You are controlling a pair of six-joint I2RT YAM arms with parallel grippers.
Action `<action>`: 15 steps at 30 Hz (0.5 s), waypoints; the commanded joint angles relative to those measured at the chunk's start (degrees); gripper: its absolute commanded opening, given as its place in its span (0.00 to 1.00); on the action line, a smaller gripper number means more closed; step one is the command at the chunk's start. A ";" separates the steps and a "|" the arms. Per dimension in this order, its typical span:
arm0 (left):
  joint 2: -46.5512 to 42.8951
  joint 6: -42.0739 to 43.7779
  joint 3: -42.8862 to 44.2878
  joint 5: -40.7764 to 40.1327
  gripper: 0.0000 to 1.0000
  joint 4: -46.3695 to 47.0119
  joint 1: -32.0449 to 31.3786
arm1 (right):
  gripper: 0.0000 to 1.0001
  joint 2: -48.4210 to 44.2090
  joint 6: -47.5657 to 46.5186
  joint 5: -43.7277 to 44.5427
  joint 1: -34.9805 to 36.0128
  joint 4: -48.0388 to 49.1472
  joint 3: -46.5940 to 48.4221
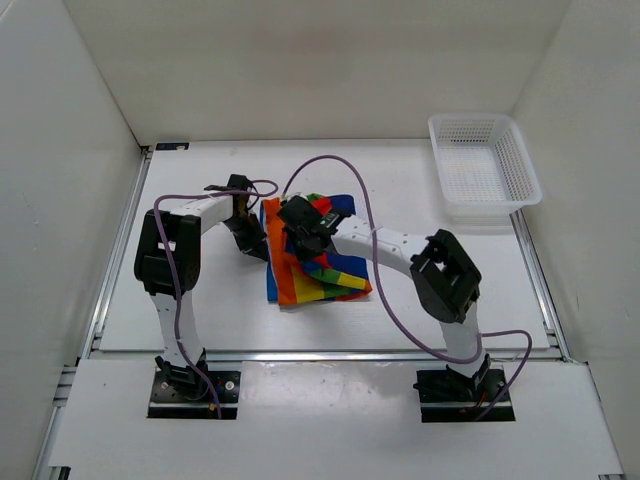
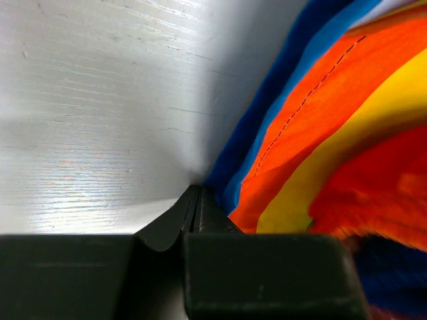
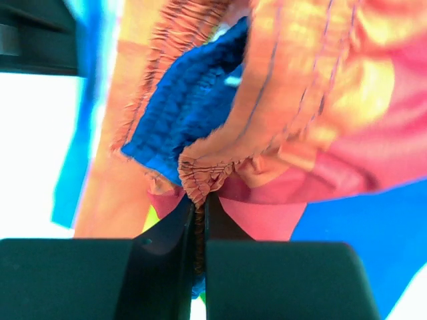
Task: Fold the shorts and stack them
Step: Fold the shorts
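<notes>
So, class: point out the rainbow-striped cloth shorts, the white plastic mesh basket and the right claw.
rainbow-striped cloth shorts [image 1: 340, 277], top view, lower folded cloth.
white plastic mesh basket [image 1: 527, 170], top view, right rim.
right claw [image 3: 199, 220], right wrist view, between fingertips.

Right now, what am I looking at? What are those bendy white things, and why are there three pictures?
The bendy white things are two robot arms bolted to a table. Each ends in a two-finger pincher called a gripper. The big picture comes from a camera up above. The other two come from little cameras on the arms' wrists, so they look very close up.

On the table lie rainbow shorts, crumpled in the middle, and a white basket sits in the far right corner.

The right gripper has its fingers pinched shut on a gathered edge of the shorts. The left gripper is shut too, with its tip at the shorts' blue edge; whether it has caught any cloth is unclear.
</notes>
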 commanded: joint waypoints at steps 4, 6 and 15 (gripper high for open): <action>0.42 0.77 0.24 -0.64 0.11 1.79 -0.30 | 0.00 -5.99 -2.24 0.63 1.72 0.36 3.65; 0.42 0.77 0.24 -0.64 0.11 1.79 -0.30 | 0.00 -4.16 -2.77 -0.50 2.25 0.36 4.71; 0.42 0.77 0.24 -0.64 0.11 1.79 -0.30 | 0.00 2.89 -3.30 -4.29 3.84 -0.17 7.70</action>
